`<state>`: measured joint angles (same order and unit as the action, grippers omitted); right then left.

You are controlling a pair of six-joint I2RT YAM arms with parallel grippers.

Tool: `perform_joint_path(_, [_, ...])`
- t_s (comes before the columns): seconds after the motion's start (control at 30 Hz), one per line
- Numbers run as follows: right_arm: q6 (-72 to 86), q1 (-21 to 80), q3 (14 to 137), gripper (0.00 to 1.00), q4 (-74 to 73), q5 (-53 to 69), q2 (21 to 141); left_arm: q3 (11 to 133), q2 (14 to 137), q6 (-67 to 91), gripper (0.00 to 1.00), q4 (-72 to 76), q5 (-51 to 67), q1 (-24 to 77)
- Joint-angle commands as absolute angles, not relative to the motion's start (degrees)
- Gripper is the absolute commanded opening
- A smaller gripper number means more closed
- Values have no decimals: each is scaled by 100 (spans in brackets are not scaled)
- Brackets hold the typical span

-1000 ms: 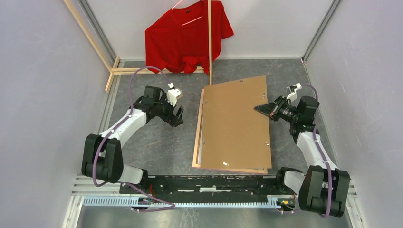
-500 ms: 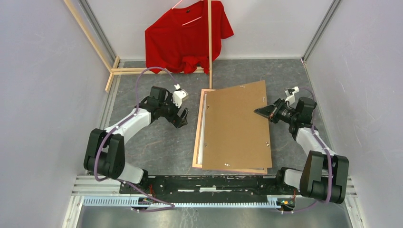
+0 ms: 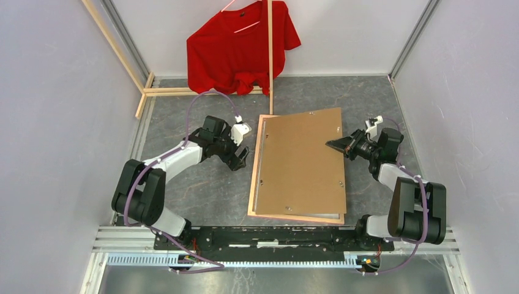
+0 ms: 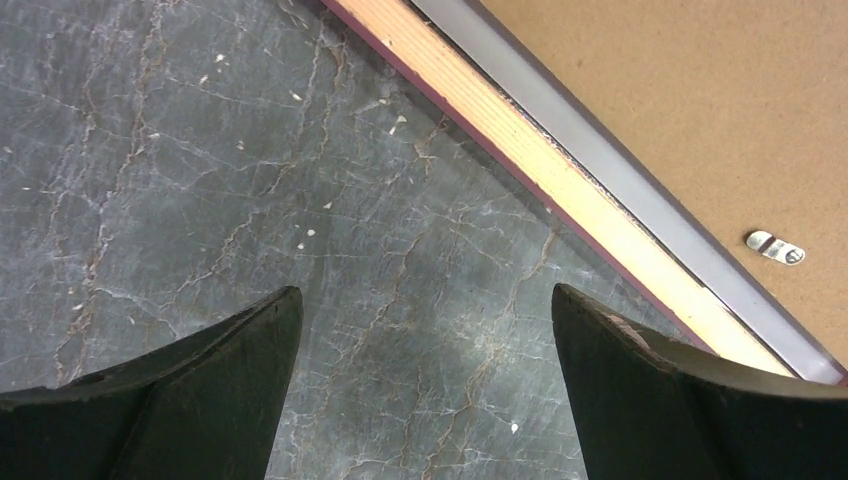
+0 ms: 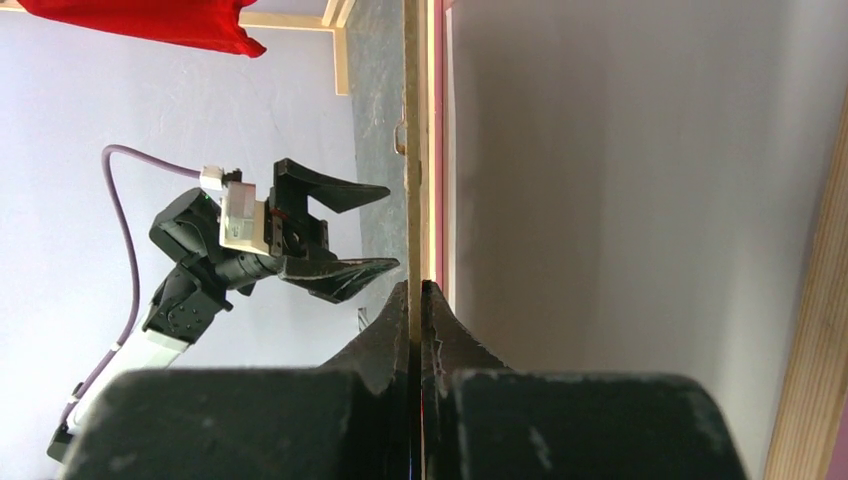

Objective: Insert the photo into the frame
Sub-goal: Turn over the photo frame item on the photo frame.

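My arm bases stand on the black mounting bar at the near edge. The table is dark grey, veined, and flecked with pale crumbs. The frame lies at its centre, pale wood back upward, with the brown backing board over it. My left gripper hovers just left of the frame's left rail, fingers spread. My right gripper pinches the board's right edge. A pale grey sheet shows under the board; I cannot tell whether it is the photo. At the far side, a red shirt hangs on a wooden-stick rack. Pale walls enclose three sides.
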<state>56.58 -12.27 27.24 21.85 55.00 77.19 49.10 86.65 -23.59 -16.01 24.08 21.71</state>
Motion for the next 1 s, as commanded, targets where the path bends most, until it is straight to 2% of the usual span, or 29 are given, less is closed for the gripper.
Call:
perform_joint_path(0.0, [6105,-1257,2794,0,2947,5801,7781,4819,8700,-2698,99,-1356,2257,2296])
perform_joint_path(0.53, [6184,-1254,2790,0,3390,5765,8259,4697,8674,-2795,99,-1336,2011,2545])
perform_joint_path(0.97, [5823,-1139,3018,0,3182,5713,8599,4764,8740,-2739,99,-1349,2010,2575])
